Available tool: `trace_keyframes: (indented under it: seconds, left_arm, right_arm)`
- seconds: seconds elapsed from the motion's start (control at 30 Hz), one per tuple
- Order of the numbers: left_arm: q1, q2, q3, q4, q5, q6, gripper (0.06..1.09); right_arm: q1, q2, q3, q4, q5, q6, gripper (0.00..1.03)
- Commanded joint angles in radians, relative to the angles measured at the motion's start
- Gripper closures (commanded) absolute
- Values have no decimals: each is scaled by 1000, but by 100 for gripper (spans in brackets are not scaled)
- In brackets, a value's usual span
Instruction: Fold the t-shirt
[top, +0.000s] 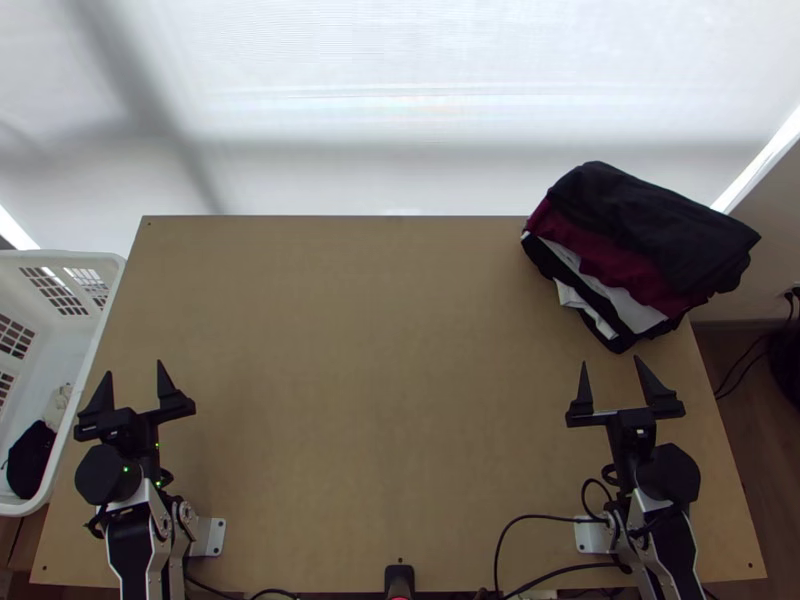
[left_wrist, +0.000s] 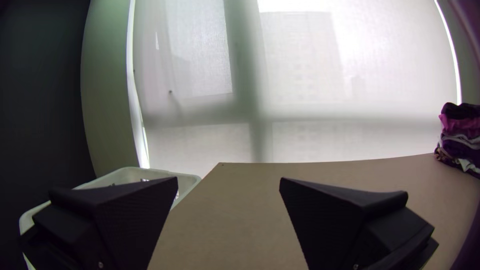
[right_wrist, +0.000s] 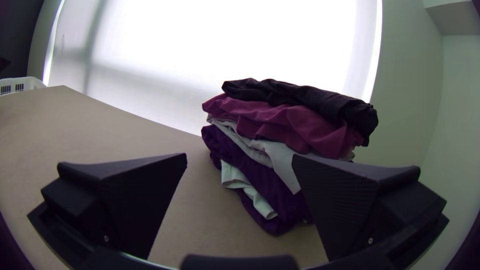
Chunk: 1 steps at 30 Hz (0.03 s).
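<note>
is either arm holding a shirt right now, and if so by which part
Nothing is held: the left jaws and the right jaws both stand open with no cloth between them.

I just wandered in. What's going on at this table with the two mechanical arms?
No folding is under way right now. The left claw and the right claw are both open and hold nothing. A pile of folded clothes, black on top with dark red beneath, sits at the table's far right corner. At the left is a white basket with some dark cloth in it.
</note>
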Motion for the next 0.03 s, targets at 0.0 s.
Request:
trace_keyframes:
  seconds: [0.0]
  left_arm:
    - [5,-4,-37,-22,5,21,10]
  right_arm:
    - [-4,-5,-10,-14,-2,10,4]
